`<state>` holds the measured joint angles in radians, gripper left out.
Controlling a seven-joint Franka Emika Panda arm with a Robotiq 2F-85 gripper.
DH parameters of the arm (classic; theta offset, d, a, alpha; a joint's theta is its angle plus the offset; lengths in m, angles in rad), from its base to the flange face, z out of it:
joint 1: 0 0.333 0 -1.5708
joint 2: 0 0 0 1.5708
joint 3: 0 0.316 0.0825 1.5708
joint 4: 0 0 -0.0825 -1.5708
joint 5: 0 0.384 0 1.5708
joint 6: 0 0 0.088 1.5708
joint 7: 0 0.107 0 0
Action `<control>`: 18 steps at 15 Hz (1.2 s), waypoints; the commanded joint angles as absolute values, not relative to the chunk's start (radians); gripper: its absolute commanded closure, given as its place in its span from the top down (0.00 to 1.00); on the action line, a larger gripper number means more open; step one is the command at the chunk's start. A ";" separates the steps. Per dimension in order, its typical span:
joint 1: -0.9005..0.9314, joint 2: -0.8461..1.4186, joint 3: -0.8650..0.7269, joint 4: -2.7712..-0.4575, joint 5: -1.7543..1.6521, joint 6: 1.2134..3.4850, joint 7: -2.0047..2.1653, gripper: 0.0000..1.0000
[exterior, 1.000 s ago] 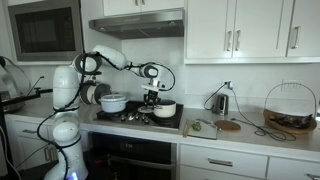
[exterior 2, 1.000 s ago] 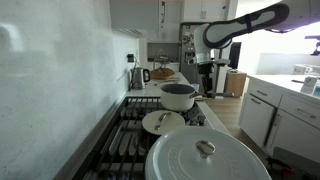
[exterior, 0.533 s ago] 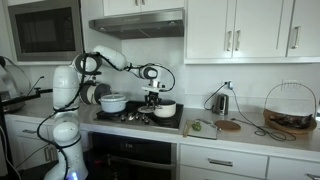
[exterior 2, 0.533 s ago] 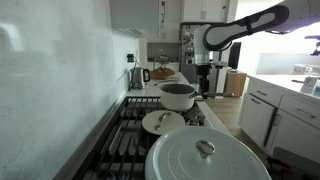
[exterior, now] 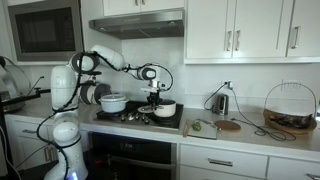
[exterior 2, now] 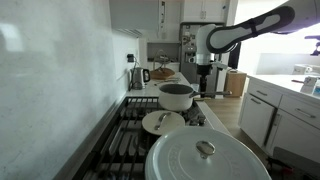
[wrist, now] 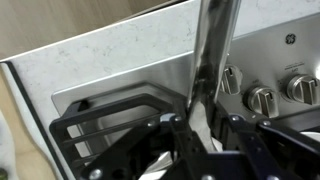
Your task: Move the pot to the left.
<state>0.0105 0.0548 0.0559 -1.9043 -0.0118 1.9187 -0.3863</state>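
Observation:
The pot [exterior: 165, 109] is small, round and white with a dark rim, and sits on the stove's front burner. It also shows in an exterior view [exterior 2: 177, 96]. My gripper [exterior: 153, 97] hangs just beside it, and shows at the pot's outer side in an exterior view [exterior 2: 205, 80]. In the wrist view my gripper [wrist: 198, 125] is shut on a long shiny metal handle [wrist: 212, 50] that runs up between the fingers. The pot's body is mostly hidden in that view.
A larger pale white pot [exterior: 113, 102] stands further along the stove. A big white lid [exterior 2: 205, 155] is on the larger pot and a smaller lid [exterior 2: 163, 122] lies on the grates. Stove knobs [wrist: 262, 98] and a black grate [wrist: 100, 120] are close by.
The arm and gripper have shifted slightly sideways by the pot. The pot has hardly moved.

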 commanded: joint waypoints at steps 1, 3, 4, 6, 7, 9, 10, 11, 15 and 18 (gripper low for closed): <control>0.031 -0.002 0.057 -1.970 -0.064 1.987 -0.278 0.07; 0.037 -0.014 0.058 -1.983 -0.093 1.997 -0.218 0.07; 0.041 -0.016 0.059 -1.987 -0.100 1.998 -0.187 0.07; 0.049 -0.027 0.061 -2.004 -0.107 2.012 -0.124 0.07; 0.051 -0.030 0.063 -2.008 -0.110 2.015 -0.097 0.07; 0.054 -0.032 0.064 -2.013 -0.114 2.014 -0.048 0.07; 0.055 -0.031 0.064 -2.012 -0.115 2.011 -0.022 0.07; 0.055 -0.031 0.064 -2.012 -0.115 2.009 -0.002 0.07; 0.061 -0.031 0.065 -2.007 -0.110 1.996 0.088 0.07; 0.064 -0.028 0.066 -2.004 -0.090 1.995 0.149 0.07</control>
